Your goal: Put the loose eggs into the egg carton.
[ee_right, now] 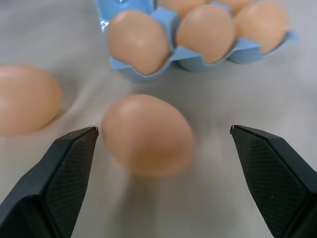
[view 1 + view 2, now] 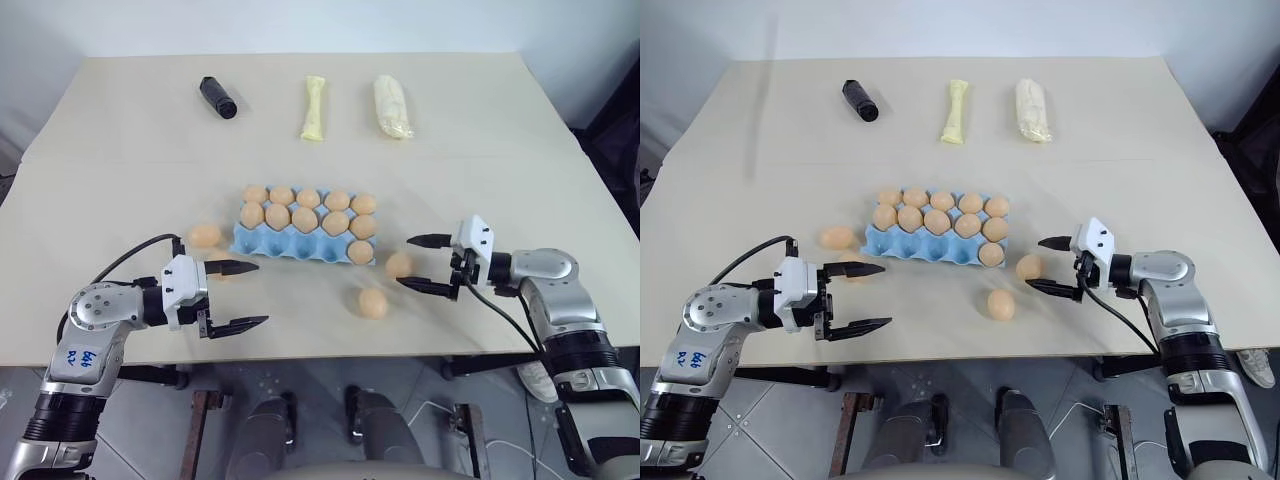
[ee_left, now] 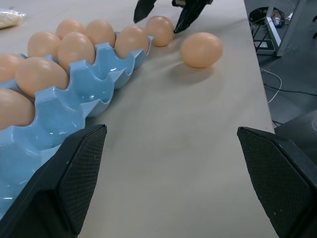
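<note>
Pale tabletop [image 2: 120,160] fills the room's middle. Nearest, the left gripper [image 2: 240,296] and right gripper [image 2: 425,264] both hang wide open, holding nothing. One loose egg [image 2: 373,303] lies between them. Another egg [image 2: 398,265] sits just in front of the right gripper's open fingers, likely next to be picked. Two more eggs [image 2: 205,236] wait left of the blue egg carton [image 2: 262,243], whose near row looks mostly unfilled. Far back lie a black tube [image 2: 218,97] and two pale bags [image 2: 392,106].

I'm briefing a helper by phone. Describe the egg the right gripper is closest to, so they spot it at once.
Find the blue carton mid-table. Off its near right corner lie two loose eggs. The one meant is nearer the carton, by the open right gripper's fingertips; the other lies closer to the table's front edge.
</note>
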Tool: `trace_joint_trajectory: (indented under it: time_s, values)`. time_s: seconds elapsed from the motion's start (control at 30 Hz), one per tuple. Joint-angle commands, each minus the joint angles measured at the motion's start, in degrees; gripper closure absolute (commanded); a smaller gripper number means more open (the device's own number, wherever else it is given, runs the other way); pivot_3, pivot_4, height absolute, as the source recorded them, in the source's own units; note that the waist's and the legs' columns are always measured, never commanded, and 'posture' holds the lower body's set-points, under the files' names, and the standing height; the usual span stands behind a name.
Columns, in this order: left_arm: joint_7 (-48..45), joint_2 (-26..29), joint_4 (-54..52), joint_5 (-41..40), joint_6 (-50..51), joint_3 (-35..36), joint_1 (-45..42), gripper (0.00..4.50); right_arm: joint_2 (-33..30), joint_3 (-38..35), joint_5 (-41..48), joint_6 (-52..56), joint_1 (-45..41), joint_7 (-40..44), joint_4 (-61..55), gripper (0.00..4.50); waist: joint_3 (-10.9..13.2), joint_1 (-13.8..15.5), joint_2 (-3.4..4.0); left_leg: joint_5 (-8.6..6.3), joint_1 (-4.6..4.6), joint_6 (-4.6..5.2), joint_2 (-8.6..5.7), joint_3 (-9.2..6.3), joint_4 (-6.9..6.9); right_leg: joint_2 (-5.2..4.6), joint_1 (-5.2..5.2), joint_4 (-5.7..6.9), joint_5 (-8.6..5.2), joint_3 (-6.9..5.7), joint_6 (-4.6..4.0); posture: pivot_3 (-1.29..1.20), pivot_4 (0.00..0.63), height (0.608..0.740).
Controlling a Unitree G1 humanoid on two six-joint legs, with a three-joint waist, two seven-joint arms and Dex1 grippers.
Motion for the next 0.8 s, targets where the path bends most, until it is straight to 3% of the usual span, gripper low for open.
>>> trace_joint_trajectory:
  time_s: [0.03, 0.07, 0.17, 0.33, 0.37, 0.57, 0.8]
  values:
    - [0.4, 0.4, -1.5, 0.0, -0.8, 1.4, 0.2, 0.01, 1.5, 0.6, -0.9, -2.8, -1.6, 1.0, 2.7, 0.0, 0.0, 0.0, 0.0, 0.0, 0.0, 0.0, 0.0, 0.01, 0.0, 0.0, 0.0, -0.01, 0.0, 0.0, 0.0, 0.0, 0.15, 0.74]
    - [0.5, 0.4, -1.6, 0.0, -0.8, 1.5, 0.3, 0.01, 2.0, 0.5, -0.9, -3.2, -1.9, 0.8, 3.4, 0.0, 0.0, 0.0, 0.0, -0.01, 0.0, 0.0, 0.0, 0.02, 0.01, 0.0, 0.0, 0.0, 0.0, 0.01, 0.0, 0.0, 0.15, 0.74]
    - [0.9, 0.3, -1.6, 0.0, -0.9, 1.6, 0.6, 0.0, 2.8, 0.1, -1.1, -4.2, -2.7, 0.8, 4.8, 0.59, 0.0, 0.0, 0.0, -0.01, 0.0, -0.01, 0.01, 0.04, 0.01, 0.0, -0.02, 0.01, 0.01, 0.02, 0.0, 0.0, 0.15, 0.74]
    - [1.5, 0.2, -1.2, 0.2, -1.4, 1.8, 0.8, 0.0, 2.7, -0.2, -1.4, -5.0, -2.8, 0.6, 5.4, 2.29, 0.0, 0.0, 0.0, -0.03, 0.0, -0.04, 0.05, 0.06, 0.0, 0.0, -0.04, 0.01, 0.01, -0.02, -0.01, 0.0, 0.15, 0.74]
    - [1.8, 0.2, -1.1, 0.2, -1.4, 2.0, 0.9, 0.0, 2.1, -0.5, -0.9, -4.4, -2.3, 0.9, 4.1, 2.45, 0.0, 0.0, 0.0, -0.03, 0.0, -0.04, 0.05, 0.07, 0.0, 0.0, -0.05, 0.02, 0.01, -0.02, -0.01, 0.0, 0.15, 0.74]
    - [2.7, 1.0, 0.5, 0.3, -1.7, 4.1, 2.2, 0.0, 0.2, -1.9, 3.8, 2.9, -1.4, 2.4, -6.0, 2.45, 0.0, -0.1, 0.0, -0.09, 0.0, -0.03, 0.1, 0.2, 0.01, -0.01, -0.12, 0.06, 0.02, -0.02, -0.01, 0.0, 0.15, 0.74]
    - [4.1, 0.8, 3.2, 0.6, -1.4, 6.5, 3.0, 0.0, 5.4, 1.6, 2.7, 10.6, -6.3, -3.9, -14.1, 2.45, 0.0, -0.1, 0.0, -0.13, 0.02, -0.1, 0.27, 0.35, 0.08, 0.02, -0.26, 0.21, 0.07, -0.09, -0.15, 0.0, 0.15, 0.74]
